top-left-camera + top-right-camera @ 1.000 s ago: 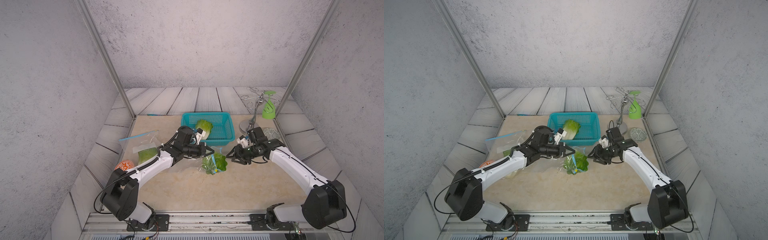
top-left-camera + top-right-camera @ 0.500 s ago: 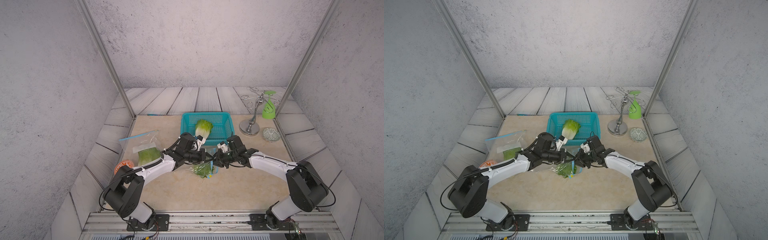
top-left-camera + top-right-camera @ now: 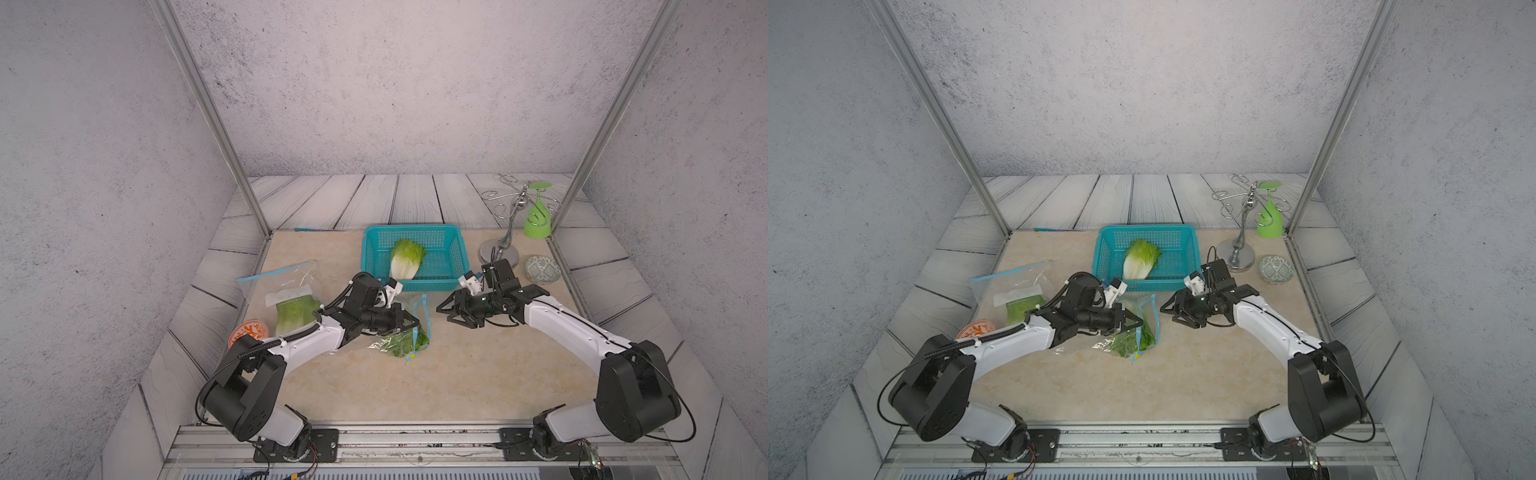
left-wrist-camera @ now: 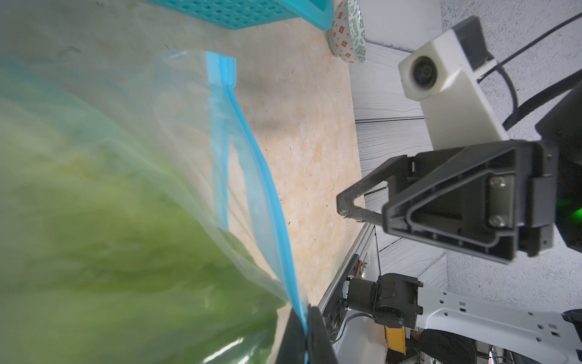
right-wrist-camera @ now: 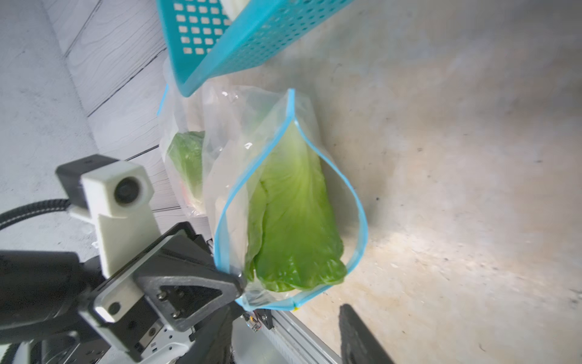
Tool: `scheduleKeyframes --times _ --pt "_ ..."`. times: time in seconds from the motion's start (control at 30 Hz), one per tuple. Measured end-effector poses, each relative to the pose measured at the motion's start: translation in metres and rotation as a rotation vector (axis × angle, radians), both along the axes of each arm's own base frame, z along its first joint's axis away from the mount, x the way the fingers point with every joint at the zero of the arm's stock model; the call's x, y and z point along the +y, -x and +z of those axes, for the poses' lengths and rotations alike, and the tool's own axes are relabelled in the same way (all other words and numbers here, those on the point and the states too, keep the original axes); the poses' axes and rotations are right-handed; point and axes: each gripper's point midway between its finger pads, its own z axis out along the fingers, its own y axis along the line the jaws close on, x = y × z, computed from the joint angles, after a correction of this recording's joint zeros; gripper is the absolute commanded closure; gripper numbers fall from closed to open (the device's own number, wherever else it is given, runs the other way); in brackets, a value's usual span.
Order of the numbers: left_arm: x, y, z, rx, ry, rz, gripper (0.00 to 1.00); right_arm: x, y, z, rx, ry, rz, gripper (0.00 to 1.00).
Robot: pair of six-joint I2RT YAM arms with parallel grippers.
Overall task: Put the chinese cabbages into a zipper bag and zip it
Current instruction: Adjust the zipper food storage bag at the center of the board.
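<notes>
A clear zipper bag [image 3: 409, 328] [image 3: 1138, 330] with a blue zip strip lies in front of the teal basket [image 3: 415, 286]. Inside it is a chinese cabbage [image 5: 293, 220], and the bag's mouth gapes open in the right wrist view. My left gripper [image 3: 415, 323] [image 4: 307, 334] is shut on the blue rim of the zipper bag [image 4: 261, 176]. My right gripper [image 3: 442, 309] [image 5: 289, 343] hangs open to the bag's right, apart from it and holding nothing. Another chinese cabbage [image 3: 407, 257] [image 3: 1140, 258] lies in the basket. A third [image 3: 295, 316] sits in a second bag [image 3: 286, 286] at the left.
A metal goblet rack [image 3: 500, 249] with a green upturned goblet [image 3: 537, 220] stands at the back right. A small patterned bowl [image 3: 542, 270] sits beside it. An orange dish [image 3: 247, 332] lies at the left edge, by my left arm.
My right gripper, which was at the bag's rim beside the left one half a second ago, has drawn back to the right and opened. The left gripper still holds the rim.
</notes>
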Motion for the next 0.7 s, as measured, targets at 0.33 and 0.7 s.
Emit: scheduleKeyframes --times 0.33,0.7 --pt "0.002 0.001 0.029 -0.057 0.051 0.009 1.00 0.008 0.001 -0.063 0.073 0.157 0.043 0.57" --pt "0.005 0.001 0.032 -0.051 0.052 0.017 1.00 0.030 0.003 -0.082 0.067 0.144 0.043 0.99"
